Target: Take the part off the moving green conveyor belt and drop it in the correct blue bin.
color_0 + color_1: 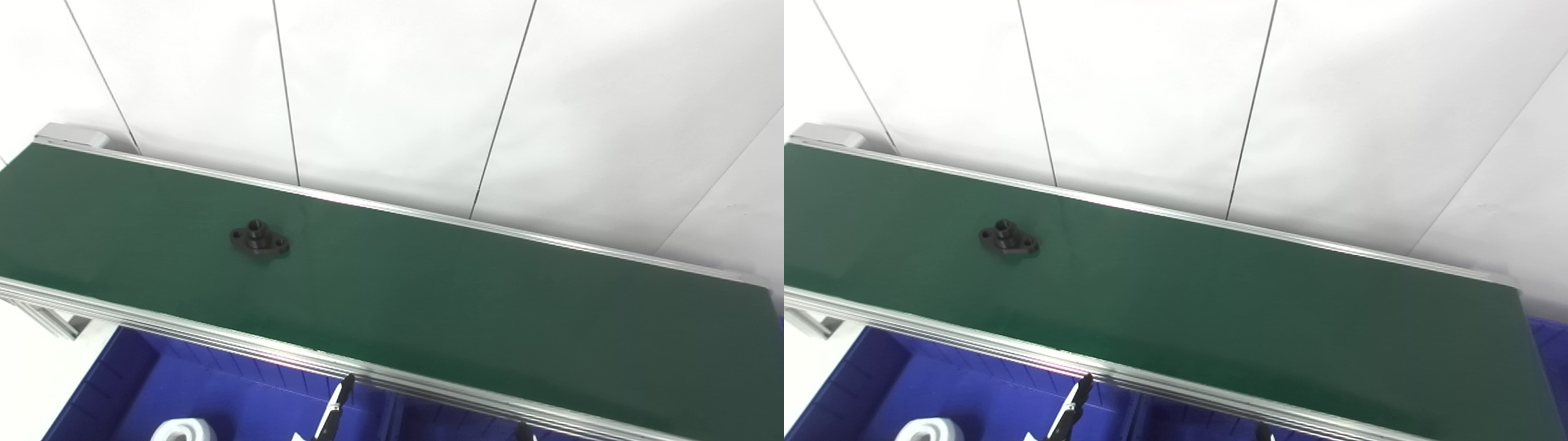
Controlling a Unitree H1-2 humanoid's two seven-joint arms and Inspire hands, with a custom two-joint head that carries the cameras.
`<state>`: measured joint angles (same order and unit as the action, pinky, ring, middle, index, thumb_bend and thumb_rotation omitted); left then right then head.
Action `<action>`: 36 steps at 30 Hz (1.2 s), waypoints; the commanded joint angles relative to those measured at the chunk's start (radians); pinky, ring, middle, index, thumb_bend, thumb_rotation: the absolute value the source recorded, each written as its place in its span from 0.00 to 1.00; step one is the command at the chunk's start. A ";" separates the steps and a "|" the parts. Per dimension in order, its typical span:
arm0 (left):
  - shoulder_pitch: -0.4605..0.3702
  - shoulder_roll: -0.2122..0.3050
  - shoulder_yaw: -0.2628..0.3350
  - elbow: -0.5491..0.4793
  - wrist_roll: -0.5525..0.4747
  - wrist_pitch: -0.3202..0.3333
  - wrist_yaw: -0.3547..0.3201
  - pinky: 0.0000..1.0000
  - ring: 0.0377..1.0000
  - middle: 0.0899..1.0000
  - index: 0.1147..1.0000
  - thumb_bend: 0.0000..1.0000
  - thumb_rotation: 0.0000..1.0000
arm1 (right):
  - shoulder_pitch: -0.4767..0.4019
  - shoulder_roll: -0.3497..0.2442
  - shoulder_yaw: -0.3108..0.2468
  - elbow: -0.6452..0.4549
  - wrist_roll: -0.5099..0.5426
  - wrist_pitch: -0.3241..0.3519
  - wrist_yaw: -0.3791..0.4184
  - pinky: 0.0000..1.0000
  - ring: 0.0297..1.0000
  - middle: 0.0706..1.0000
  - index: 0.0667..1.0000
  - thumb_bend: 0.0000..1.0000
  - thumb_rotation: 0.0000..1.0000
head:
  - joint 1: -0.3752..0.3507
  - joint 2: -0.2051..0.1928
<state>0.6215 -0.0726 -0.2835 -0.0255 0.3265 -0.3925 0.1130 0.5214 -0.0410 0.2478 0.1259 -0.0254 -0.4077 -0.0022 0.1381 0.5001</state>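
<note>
Black part (pixel 259 239) alone on green belt (pixel 465 288); blue bin (pixel 202 392) w/ white piece (pixel 182 430) below; hands' state can't tell.

1. Small black metal flange part (pixel 259 239) sits on the long green conveyor belt (pixel 465 294), left of middle.
2. Blue plastic bin (pixel 202 392) below the belt's near rail holds a white curved piece (pixel 182 430).
3. One slim black-and-white fingertip (pixel 335 409) pokes up over the bin.

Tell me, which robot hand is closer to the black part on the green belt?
Left. Only a fingertip of the left hand shows, below the belt's near edge, down-right of the black part. The right hand barely peeks in, much farther right.
</note>
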 commanded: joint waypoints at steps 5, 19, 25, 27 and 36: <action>-0.007 -0.033 -0.016 0.018 -0.012 -0.035 0.018 1.00 1.00 1.00 1.00 0.61 0.97 | -0.009 0.001 -0.003 -0.007 -0.004 -0.062 0.019 1.00 1.00 1.00 1.00 0.73 0.99 | -0.011 -0.007; -0.020 -0.023 -0.011 0.048 -0.008 -0.056 0.018 1.00 1.00 1.00 1.00 0.60 0.98 | -0.016 0.004 -0.007 0.010 0.001 -0.062 0.034 1.00 1.00 1.00 1.00 0.74 0.97 | -0.032 -0.033; -0.016 -0.026 -0.012 0.038 -0.004 -0.046 0.018 1.00 1.00 1.00 1.00 0.59 0.98 | -0.013 0.003 -0.008 0.004 0.005 -0.062 0.040 1.00 1.00 1.00 1.00 0.75 0.98 | -0.044 -0.021; -0.012 -0.027 -0.013 0.030 -0.005 -0.034 0.014 1.00 1.00 1.00 1.00 0.60 0.99 | -0.010 0.000 -0.007 -0.005 0.007 -0.062 0.045 1.00 1.00 1.00 1.00 0.75 0.98 | -0.046 -0.014; 0.006 -0.026 -0.020 -0.013 -0.022 0.004 0.001 1.00 1.00 1.00 1.00 0.64 0.98 | 0.015 -0.038 0.032 -0.179 -0.164 -0.062 -0.063 0.89 0.92 0.97 0.99 0.73 0.81 | -0.050 0.019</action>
<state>0.6002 -0.0739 -0.2793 -0.0096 0.3084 -0.3821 0.1157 0.5318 -0.0703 0.2672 -0.0070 -0.1417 -0.4112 -0.0303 0.0875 0.5169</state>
